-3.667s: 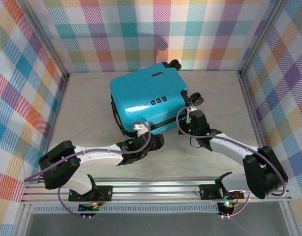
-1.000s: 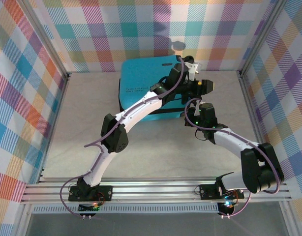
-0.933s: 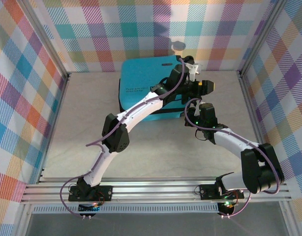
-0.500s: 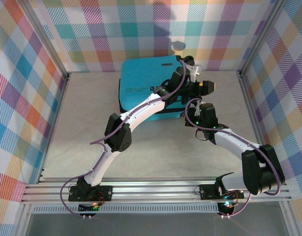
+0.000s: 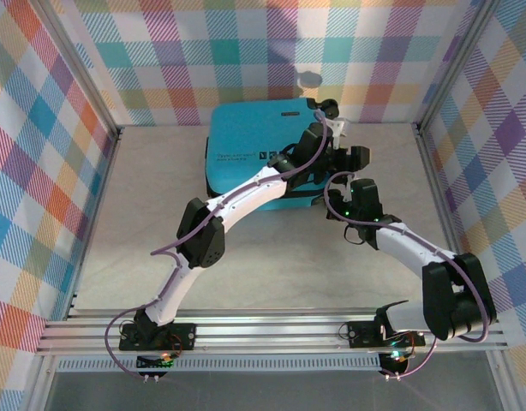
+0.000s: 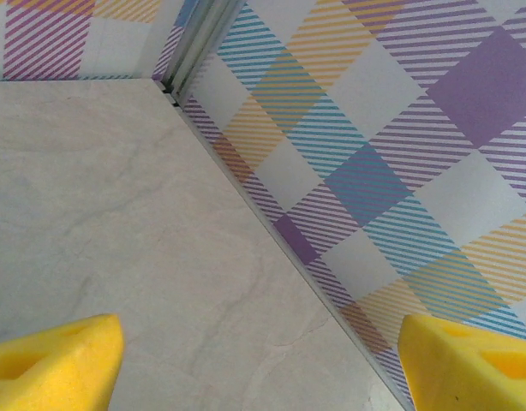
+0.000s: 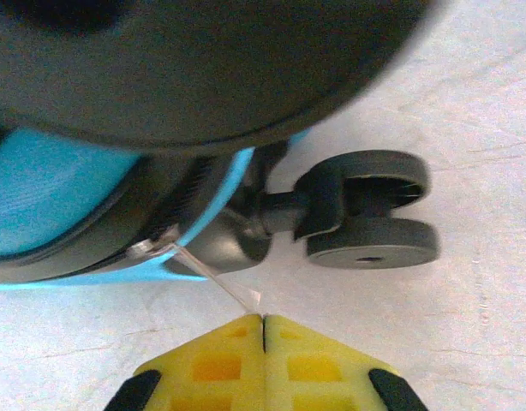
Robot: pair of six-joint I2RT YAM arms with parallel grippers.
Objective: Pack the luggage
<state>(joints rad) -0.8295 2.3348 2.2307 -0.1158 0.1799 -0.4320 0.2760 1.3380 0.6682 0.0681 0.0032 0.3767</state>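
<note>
Zipping seems in hand: luggage (image 5: 250, 154) lies shut by the worktop's (image 5: 160, 223) far edge, your right fingers (image 7: 220, 364) pinch its zip tab (image 7: 216, 278), left fingers (image 6: 57, 360) spread, so draw the tab steadily along.

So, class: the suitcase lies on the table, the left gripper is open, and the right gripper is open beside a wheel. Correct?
No: the right gripper is shut, pads together, as the right wrist view shows, beside the wheel. The rest holds.

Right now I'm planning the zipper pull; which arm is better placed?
Right: right gripper is shut on the clear tab at the suitcase, beside its wheel; left gripper is open, facing table.
</note>
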